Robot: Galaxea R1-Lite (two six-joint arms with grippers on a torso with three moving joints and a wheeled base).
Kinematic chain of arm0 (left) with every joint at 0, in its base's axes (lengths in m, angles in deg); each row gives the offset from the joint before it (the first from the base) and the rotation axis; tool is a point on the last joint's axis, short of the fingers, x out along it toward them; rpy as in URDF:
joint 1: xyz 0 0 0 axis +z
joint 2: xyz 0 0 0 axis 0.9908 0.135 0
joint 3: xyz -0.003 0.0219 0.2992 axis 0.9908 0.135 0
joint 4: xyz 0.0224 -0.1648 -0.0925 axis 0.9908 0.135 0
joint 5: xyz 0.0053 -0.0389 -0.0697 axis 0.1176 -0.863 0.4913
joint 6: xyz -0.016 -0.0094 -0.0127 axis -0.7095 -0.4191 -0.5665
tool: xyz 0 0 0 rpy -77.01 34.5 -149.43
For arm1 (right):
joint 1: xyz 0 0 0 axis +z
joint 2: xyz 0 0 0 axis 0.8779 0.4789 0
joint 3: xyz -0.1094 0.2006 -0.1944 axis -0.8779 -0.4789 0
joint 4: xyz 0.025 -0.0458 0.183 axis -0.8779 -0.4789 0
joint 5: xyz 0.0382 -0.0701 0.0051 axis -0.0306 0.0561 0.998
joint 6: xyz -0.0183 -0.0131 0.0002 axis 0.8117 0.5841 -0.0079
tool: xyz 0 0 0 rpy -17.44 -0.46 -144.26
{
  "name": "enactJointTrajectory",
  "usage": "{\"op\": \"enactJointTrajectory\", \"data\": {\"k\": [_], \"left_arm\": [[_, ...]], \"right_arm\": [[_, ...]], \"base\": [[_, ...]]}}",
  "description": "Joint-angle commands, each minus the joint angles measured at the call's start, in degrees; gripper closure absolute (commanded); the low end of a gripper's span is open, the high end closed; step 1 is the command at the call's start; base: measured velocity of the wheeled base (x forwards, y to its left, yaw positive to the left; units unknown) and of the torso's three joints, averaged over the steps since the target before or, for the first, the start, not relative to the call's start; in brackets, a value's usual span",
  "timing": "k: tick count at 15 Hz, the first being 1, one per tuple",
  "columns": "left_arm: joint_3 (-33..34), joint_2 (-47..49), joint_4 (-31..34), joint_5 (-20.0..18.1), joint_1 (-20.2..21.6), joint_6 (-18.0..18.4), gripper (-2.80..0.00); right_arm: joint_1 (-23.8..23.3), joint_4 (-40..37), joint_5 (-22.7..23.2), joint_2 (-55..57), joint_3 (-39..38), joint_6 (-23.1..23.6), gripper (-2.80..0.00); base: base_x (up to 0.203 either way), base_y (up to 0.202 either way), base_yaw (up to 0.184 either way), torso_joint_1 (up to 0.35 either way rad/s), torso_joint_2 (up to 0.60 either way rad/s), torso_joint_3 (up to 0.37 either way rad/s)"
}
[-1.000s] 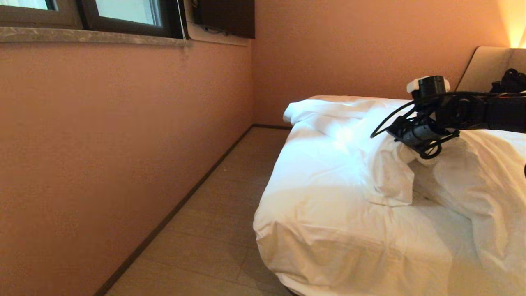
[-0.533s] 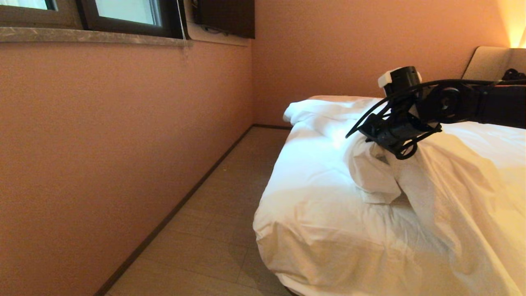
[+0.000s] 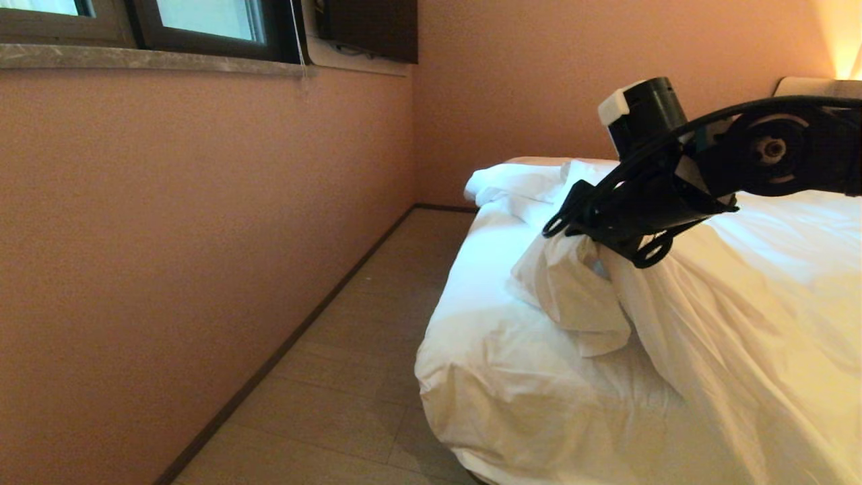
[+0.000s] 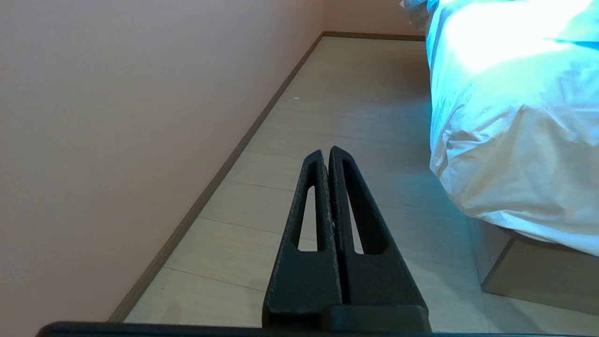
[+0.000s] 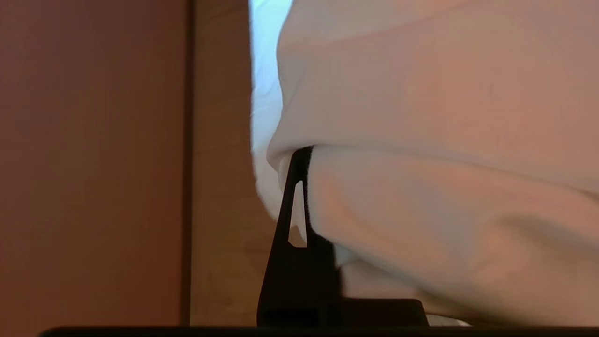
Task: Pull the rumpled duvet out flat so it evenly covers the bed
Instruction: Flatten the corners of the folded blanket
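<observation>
pink wall (image 3: 168, 236), window (image 3: 202, 20), tiled floor (image 3: 350, 377)

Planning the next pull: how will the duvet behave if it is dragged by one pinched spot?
Probably floppy: the duvet sags in folds below the right claw, shut on it. It likely bunches rather than slides flat, as a lump hangs beside the grip. It looks puffy, so likely light for its bulk.

1 bed (image 3: 512, 404), 1 duvet (image 3: 727, 316), 2 grippers: right gripper (image 3: 572, 219), left gripper (image 4: 326, 152). 1 window (image 3: 202, 20), 1 headboard (image 3: 805, 86).
</observation>
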Motion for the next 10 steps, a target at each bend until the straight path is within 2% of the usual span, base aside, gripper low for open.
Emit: {"op": "enactJointTrajectory", "data": {"k": [1, 5, 10], "left_arm": [[0.0, 0.0, -0.01, 0.01, 0.02, 0.0, 0.0], [0.0, 0.0, -0.01, 0.01, 0.02, 0.0, 0.0], [0.0, 0.0, -0.01, 0.01, 0.02, 0.0, 0.0]], "right_arm": [[2.22, 0.01, -0.1, -3.78, -1.64, -0.01, 0.0], [8.08, 0.14, -0.26, -7.76, -4.74, 0.48, 0.0], [10.99, 0.14, -0.21, -10.04, -6.28, 0.68, 0.0]], "base": [[0.0, 0.0, 0.0, 0.0, 0.0, 0.0], [0.0, 0.0, 0.0, 0.0, 0.0, 0.0], [0.0, 0.0, 0.0, 0.0, 0.0, 0.0]]}}
